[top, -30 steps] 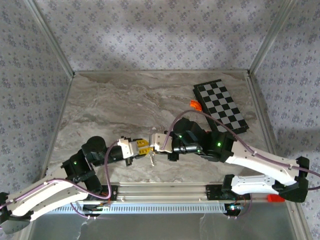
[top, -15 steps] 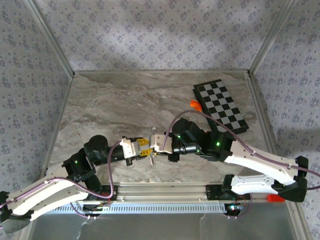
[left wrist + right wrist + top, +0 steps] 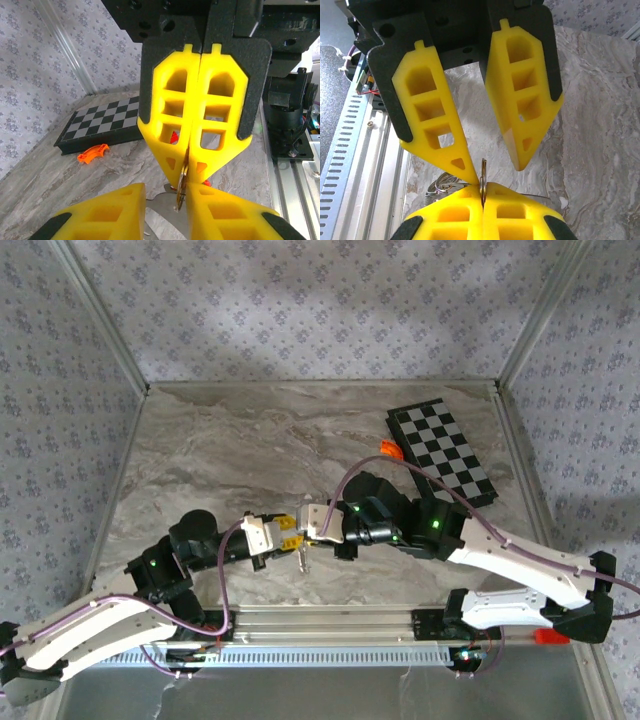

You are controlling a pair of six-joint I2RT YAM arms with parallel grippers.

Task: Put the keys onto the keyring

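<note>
1. Tabletop (image 3: 220, 440) of grey marble carries the scene. From its near left corner we see the left arm (image 3: 100, 625) reach in toward the middle, a purple cable (image 3: 215, 580) looping beside it.
2. The left gripper (image 3: 292, 531) sits near the middle of the near edge, pointing right. From the right wrist we see its two yellow fingers (image 3: 440, 125) spread apart with bare marble between them, so we read it as released. One fingertip comes down just beside the thin ring, and we cannot tell whether it touches.
3. The keyring (image 3: 483, 180) stands edge-on between the two grippers, a thin metal loop pinched at its lower part. From the left wrist it shows as a narrow brassy sliver (image 3: 184, 176) at the tips of the opposite fingers.
4. The keys (image 3: 303, 558) hang just below that meeting point, off the marble as far as we can judge. A flat silver blade (image 3: 162, 210) shows between the left gripper's own fingers, and a small bunch of coiled metal (image 3: 445, 186) lies just left of the pinch.
5. The right gripper (image 3: 308, 524) faces left, tip to tip with the other, and its fingers (image 3: 515, 215) are clenched on the keyring.
6. Farther right and far back, an orange curved piece (image 3: 390, 449) lies just beside a checkerboard (image 3: 442, 452).
7. At the near right, a red block (image 3: 545, 636) sits by the right arm's base.
</note>
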